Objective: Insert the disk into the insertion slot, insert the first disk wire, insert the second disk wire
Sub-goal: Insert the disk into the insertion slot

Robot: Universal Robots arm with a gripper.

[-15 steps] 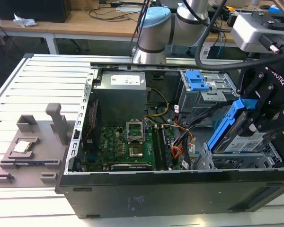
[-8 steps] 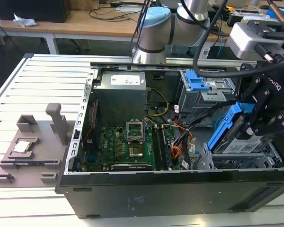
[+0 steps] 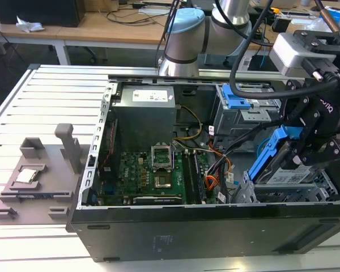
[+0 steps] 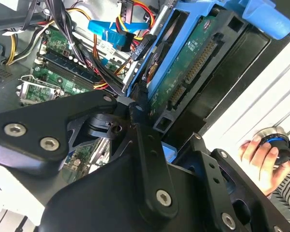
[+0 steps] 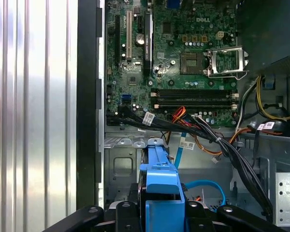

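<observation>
Looking at the exterior view, you've got the gripper [image 3: 301, 154] closed on the disk [image 3: 284, 177] at the exterior view's right end of the open PC case [image 3: 175, 232]. It clamps the blue frame near its upper end. The disk hangs tilted, blue end up and labelled face showing, w/ its lower end down at the insertion slot [image 3: 309, 195], i.e. the silver sheet-metal bay by the case's near wall. You can't tell whether that lower edge touches the bay's metal or sits just over it.

Beyond the disk, toward the arm's base, stands the grey cage [image 3: 241, 110] w/ blue latch, apart from the disk. The mobo [image 3: 153, 170] lies mid-case, w/ the PSU [image 3: 144, 107] behind it. On the slatted table [image 3: 34, 113], at the exterior view's left, sits a grey fixture [image 3: 39, 175], beside the case but not touching it.

In the second wrist view you see the disk's underside: green circuit board & connector row w/ nothing plugged in, and the blue frame round it. A person's hand [image 4: 258, 157] rests on a round object out over the table slats.

In the first wrist view the blue frame sits btwn the gripper's black links. A black cable bundle [image 5: 203, 130] w/ orange & red leads runs across btwn mobo and bay.
</observation>
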